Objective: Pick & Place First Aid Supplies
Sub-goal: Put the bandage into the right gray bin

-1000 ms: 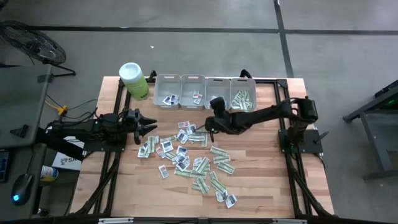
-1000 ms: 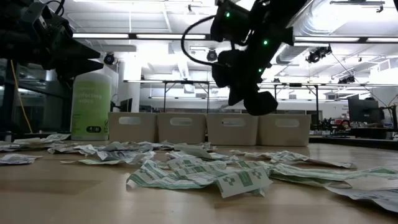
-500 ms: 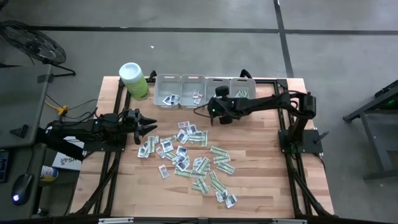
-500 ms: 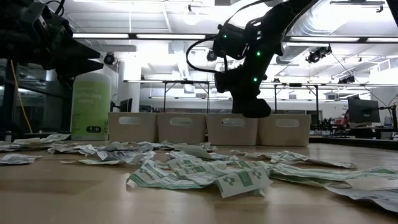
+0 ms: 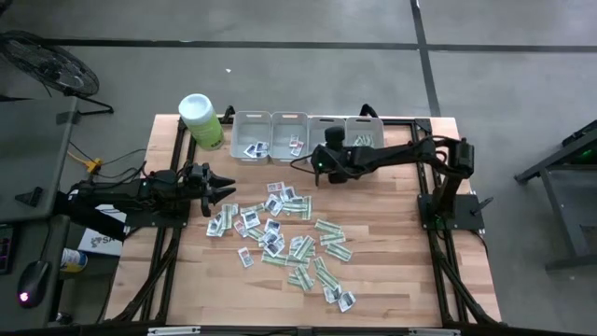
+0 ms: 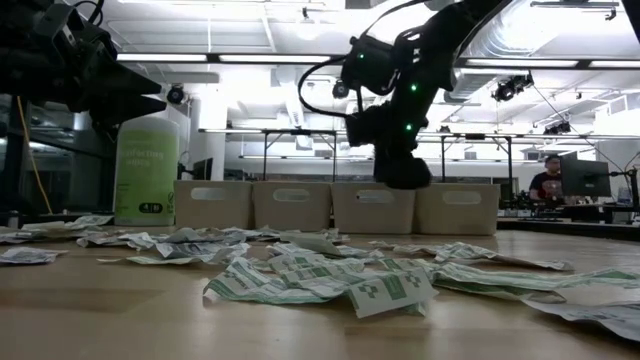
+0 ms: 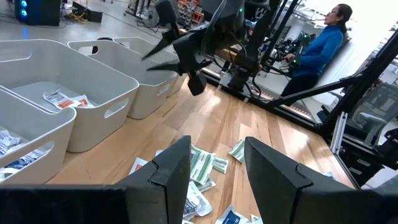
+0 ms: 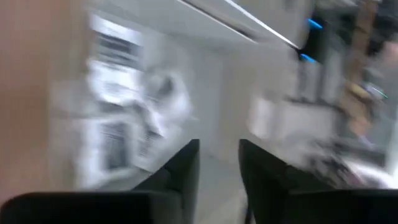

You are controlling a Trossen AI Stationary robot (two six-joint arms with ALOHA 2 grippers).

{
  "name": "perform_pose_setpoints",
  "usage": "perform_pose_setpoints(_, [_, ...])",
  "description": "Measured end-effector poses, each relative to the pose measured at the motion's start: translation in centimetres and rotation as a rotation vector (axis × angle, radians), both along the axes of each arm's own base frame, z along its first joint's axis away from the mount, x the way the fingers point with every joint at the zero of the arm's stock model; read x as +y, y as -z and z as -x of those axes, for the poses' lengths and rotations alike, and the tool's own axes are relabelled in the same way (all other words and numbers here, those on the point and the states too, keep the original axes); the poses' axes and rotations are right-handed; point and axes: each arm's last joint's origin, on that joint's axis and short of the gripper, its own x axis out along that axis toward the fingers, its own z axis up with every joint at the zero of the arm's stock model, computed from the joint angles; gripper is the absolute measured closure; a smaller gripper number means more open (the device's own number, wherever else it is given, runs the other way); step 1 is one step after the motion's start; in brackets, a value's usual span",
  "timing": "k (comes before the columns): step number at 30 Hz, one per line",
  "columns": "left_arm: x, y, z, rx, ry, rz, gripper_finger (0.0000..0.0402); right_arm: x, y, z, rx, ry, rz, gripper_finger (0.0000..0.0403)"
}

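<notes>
Close together: packets (image 5: 280,229), right jaws.

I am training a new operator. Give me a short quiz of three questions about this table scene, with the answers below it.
1. How many grey bins stand in the row? A) two B) four C) six
2. True or false: the lime-green canister lies inside one of the bins.
3. Fill in: the ____ gripper hangs nearest the bins.
Key: 1 B. 2 false, it stands on the table beside the row. 3 right: the right gripper.
</notes>
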Motion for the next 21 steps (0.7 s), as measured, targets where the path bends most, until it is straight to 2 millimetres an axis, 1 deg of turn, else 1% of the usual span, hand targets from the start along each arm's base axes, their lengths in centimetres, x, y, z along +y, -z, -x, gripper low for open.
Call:
perform_pose_setpoints(2, [0.0,0.0,0.0,0.0,0.0,0.0,0.0252,0.3,-0.5,0.2,-0.011,0.079,0.102,0.028])
perform_pose_setpoints(4, [0.0,0.0,0.0,0.001,0.0,0.0,0.0252,0.8,-1.5,0.6,-0.034,0.138,0.186,0.0264])
perform_pose_setpoints(6, [0.0,0.0,0.0,0.0,0.0,0.0,0.0252,1.6,-2.4,1.0,-0.057,0.168,0.224,0.0255])
perform_pose_setpoints(9, [0.0,0.0,0.0,0.001,0.0,0.0,0.0252,2.9,-3.2,1.8,-0.112,0.228,0.241,0.025])
perform_pose_setpoints(13, [0.0,0.0,0.0,0.0,0.0,0.0,0.0252,4.7,-4.4,3.6,-0.229,0.312,0.145,0.0252])
perform_pose_setpoints(16, [0.0,0.0,0.0,0.0,0.0,0.0,0.0252,6.0,-4.8,4.7,-0.282,0.365,0.041,0.026])
perform_pose_setpoints(19, [0.0,0.0,0.0,0.0,0.0,0.0,0.0252,7.2,-5.0,5.2,-0.312,0.378,-0.069,0.0267])
perform_pose_setpoints(21, [0.0,0.0,0.0,0.001,0.0,0.0,0.0252,8.0,-4.9,5.1,-0.301,0.359,-0.16,0.0271])
